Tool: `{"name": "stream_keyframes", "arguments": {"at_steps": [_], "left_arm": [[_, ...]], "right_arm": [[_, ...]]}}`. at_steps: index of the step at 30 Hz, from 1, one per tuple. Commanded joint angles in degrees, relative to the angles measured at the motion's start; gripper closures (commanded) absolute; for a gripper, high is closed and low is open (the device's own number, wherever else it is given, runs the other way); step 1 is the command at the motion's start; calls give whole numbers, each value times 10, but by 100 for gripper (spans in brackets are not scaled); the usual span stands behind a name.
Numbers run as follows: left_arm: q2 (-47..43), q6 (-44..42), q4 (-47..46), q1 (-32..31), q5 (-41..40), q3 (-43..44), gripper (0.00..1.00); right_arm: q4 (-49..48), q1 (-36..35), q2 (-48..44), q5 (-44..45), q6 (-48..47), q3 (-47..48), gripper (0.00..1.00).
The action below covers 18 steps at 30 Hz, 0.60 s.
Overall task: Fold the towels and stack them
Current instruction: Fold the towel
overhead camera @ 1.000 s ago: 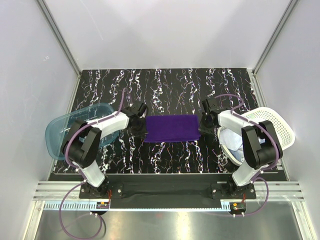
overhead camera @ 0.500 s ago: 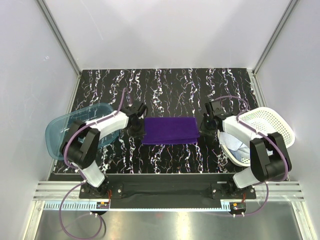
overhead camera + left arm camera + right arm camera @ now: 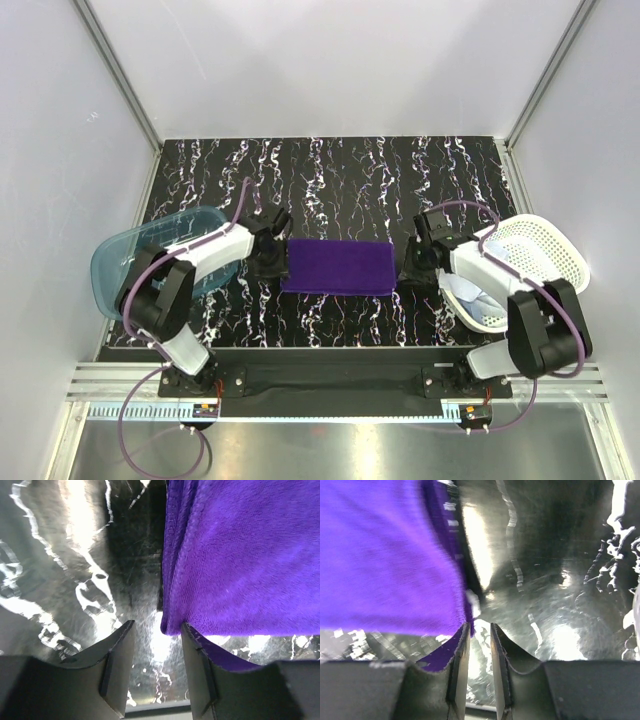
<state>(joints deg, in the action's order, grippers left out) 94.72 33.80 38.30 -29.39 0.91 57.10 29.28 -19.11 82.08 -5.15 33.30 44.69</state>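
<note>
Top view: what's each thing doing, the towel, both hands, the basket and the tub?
purple towel: folded, flat on the table.
left hand: open, at towel's left edge, empty.
right hand: barely open, at towel's right edge, empty.
white basket: upright, cloths inside.
teal tub: upright.

Fuzzy purple cloth towel (image 3: 240, 555), glossy marbled tabletop (image 3: 75, 580)

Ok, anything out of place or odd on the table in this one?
Nothing stands out. The purple towel lies folded flat in the middle, edges roughly square; the white basket and teal tub sit at either side, nothing spilled.
</note>
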Motion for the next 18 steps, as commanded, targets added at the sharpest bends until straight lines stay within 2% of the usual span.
{"name": "stream_keyframes", "arguments": {"at_steps": [1,3,4,7,9,14,18], "left_arm": [[-42,-17,43,-3,-49,63,53],[-54,-22,43,-7,-45,76,53],[-58,-23,28,-8,-16,78,53],[-70,-23,-49,-12,78,59,51],[-62,-16,-81,-13,104,36,50],[-2,-22,-80,-12,68,28,52],[23,-15,-78,-9,37,12,53]], "right_arm": [[19,-2,-46,-44,-18,43,71],[-33,-5,-53,-102,-34,35,73],[-54,-6,-49,-160,-36,32,75],[-126,-14,-18,-248,-36,36,79],[-166,-17,19,-283,-36,38,80],[-250,-19,83,-307,-34,1,81],[-281,-19,110,-299,-37,-43,81]]}}
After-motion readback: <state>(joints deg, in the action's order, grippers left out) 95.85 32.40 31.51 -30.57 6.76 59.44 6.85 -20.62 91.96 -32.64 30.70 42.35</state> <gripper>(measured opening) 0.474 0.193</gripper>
